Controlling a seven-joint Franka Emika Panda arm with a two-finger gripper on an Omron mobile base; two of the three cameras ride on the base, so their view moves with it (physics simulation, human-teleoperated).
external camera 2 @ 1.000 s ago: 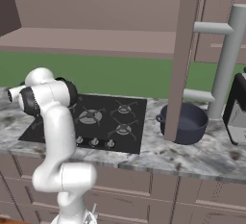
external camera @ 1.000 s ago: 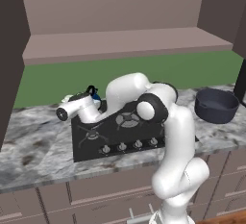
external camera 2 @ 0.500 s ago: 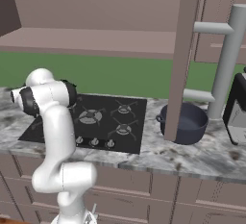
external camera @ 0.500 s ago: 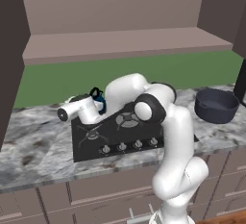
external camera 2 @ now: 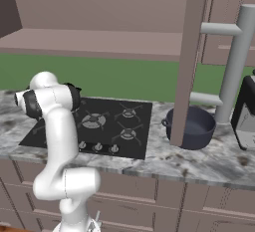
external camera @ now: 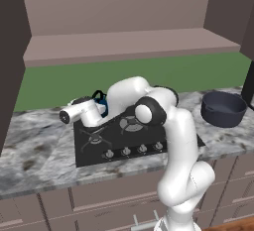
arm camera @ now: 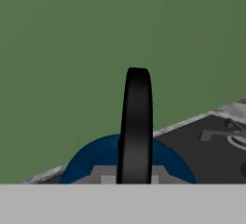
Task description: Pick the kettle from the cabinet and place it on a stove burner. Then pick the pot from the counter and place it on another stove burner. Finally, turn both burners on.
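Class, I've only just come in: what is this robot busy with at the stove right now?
The white arm is bent low over the back left of the black cooktop, its hand at the small blue kettle. In the hand view the kettle's black looped handle stands straight up in the middle, with the blue body below it; whether the fingers are closed on it cannot be told. The wide dark pot sits on the marble counter to the right of the cooktop.
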